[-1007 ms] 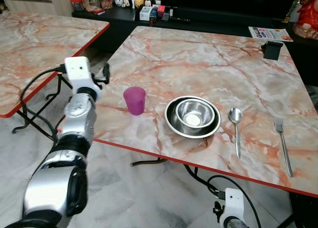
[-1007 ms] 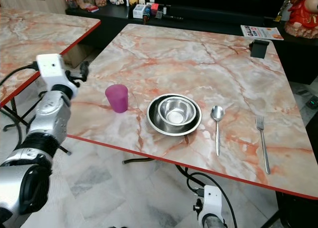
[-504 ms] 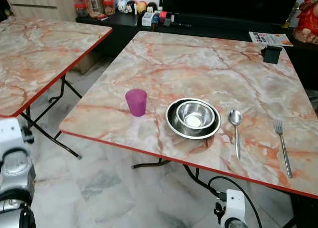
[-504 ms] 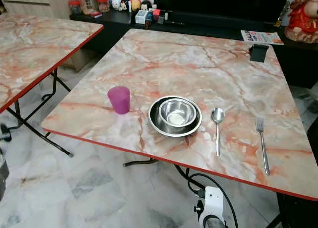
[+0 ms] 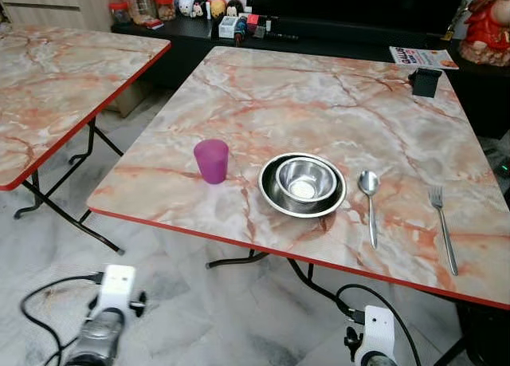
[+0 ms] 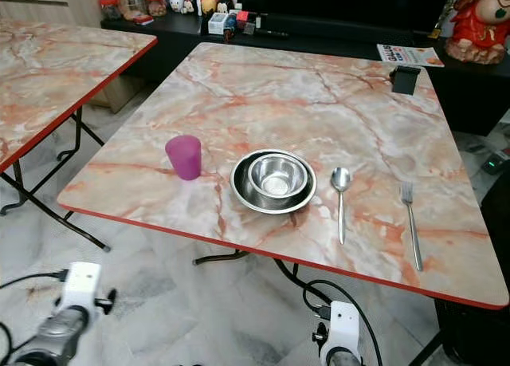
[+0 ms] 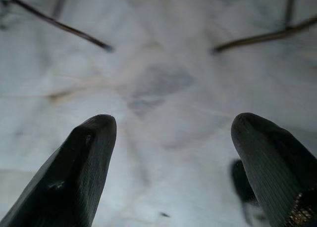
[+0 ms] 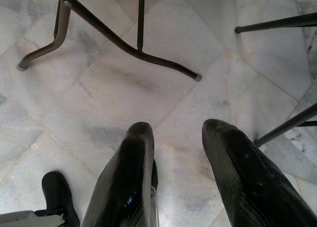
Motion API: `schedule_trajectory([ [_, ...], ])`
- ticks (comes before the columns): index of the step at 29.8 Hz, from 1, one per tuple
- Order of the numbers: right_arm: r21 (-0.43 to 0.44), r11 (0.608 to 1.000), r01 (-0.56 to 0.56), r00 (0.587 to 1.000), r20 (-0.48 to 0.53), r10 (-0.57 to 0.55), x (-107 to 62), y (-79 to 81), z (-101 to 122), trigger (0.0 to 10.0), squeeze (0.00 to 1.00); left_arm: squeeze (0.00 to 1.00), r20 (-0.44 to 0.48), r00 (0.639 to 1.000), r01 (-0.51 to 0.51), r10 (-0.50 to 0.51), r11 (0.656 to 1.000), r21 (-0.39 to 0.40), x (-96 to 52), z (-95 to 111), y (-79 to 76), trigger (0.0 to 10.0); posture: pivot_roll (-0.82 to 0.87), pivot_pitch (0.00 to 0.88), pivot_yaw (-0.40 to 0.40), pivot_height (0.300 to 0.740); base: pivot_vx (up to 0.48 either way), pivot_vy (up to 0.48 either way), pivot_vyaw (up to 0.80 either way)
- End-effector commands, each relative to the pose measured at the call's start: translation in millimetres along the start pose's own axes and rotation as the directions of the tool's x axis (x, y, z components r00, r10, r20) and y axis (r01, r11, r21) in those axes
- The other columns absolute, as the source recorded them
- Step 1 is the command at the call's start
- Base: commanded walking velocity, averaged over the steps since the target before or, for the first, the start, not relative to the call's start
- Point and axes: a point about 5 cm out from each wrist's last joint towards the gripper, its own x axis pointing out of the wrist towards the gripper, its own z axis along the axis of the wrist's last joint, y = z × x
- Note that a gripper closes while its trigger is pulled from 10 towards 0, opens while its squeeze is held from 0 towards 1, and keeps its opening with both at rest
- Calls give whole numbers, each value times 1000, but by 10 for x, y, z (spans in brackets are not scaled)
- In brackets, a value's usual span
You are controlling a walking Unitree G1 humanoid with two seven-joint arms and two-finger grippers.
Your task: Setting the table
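Now both arms hang low over the floor (image 8: 208, 34), left gripper (image 7: 173, 138) spread wide, right gripper (image 8: 176, 143) parted, both empty. Cup (image 5: 211, 160), nested bowls (image 5: 303, 185), spoon (image 5: 370, 202), fork (image 5: 443, 229) sit on counter (image 5: 319, 95) above; fork's long axis runs front-back, nearer my right arm.

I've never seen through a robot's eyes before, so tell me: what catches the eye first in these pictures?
A marble-patterned table with a red edge bears a place setting near its front: a purple cup, then a steel bowl nested in a steel plate, then a spoon and a fork to the right. Below, both arms hang over the pale floor, the left gripper with jaws wide apart.
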Motion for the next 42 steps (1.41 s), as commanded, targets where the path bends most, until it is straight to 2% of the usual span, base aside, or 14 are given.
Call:
schedule_trajectory([
  [1,-16,1000,-9,1000,-2,9,-3,4,-11,10000,0,0,-52,998,45,-47,999,-25,-29,-138,-93,10000,-2,121,-6,740,0,0,0],
  [2,-48,999,-24,1000,-11,24,-5,15,-24,10000,0,0,-117,986,119,-115,992,30,-53,-248,-308,10000,-16,118,-12,740,0,0,0],
  [4,-52,998,-26,1000,-14,26,-7,10,-32,10000,0,0,-137,980,160,-144,981,113,-61,-271,-395,10000,-14,116,-12,740,0,0,0],
  [6,-50,998,-24,1000,-14,23,-7,-3,-33,10000,0,0,-110,972,229,-210,948,219,-56,-210,-515,10000,-12,109,-17,740,0,0,0],
  [9,-57,998,-23,1000,-14,22,-3,-15,-21,10000,0,0,-82,972,232,-220,955,185,-17,-80,-578,10000,-12,101,-16,740,0,0,0],
  [12,-60,998,-26,1000,-5,25,9,-11,25,10000,0,0,-10,972,230,-236,937,262,45,192,-634,10000,-17,86,-14,740,0,0,0],
  [14,-61,998,-28,1000,-2,28,11,-3,35,10000,0,0,1,969,236,-246,934,267,53,238,-653,10000,-19,79,-13,740,0,0,0],
  [16,-62,998,-30,1000,0,30,14,6,47,10000,0,0,11,971,231,-239,946,226,66,291,-656,10000,-19,79,-13,740,0,0,0],
  [17,-63,998,-32,999,2,32,17,12,56,10000,0,0,10,970,232,-242,940,248,70,307,-662,10000,-23,72,-14,740,0,0,0],
  [22,-64,997,-34,999,2,34,20,21,67,10000,0,0,-47,969,247,-242,955,165,44,158,-674,10000,-25,55,-11,740,0,0,0],
  [25,-50,999,-22,1000,-4,22,18,-5,55,10000,0,0,-110,967,238,-229,967,88,-8,-63,-657,10000,-31,61,-9,740,0,0,0],
  [28,-48,999,-19,1000,-5,18,18,-12,53,10000,0,0,-131,966,233,-224,970,62,-26,-132,-649,10000,-31,61,-9,740,0,0,0],
  [32,-36,999,-10,1000,-19,10,7,-24,4,10000,0,0,-243,950,201,-195,980,1,-142,-493,-564,10000,-22,91,-12,740,0,0,0],
  [42,-32,999,-13,1000,-27,12,5,-9,-10,10000,0,0,-250,952,177,-174,984,-14,-144,-507,-535,10000,-19,109,-9,740,0,206,0],
])
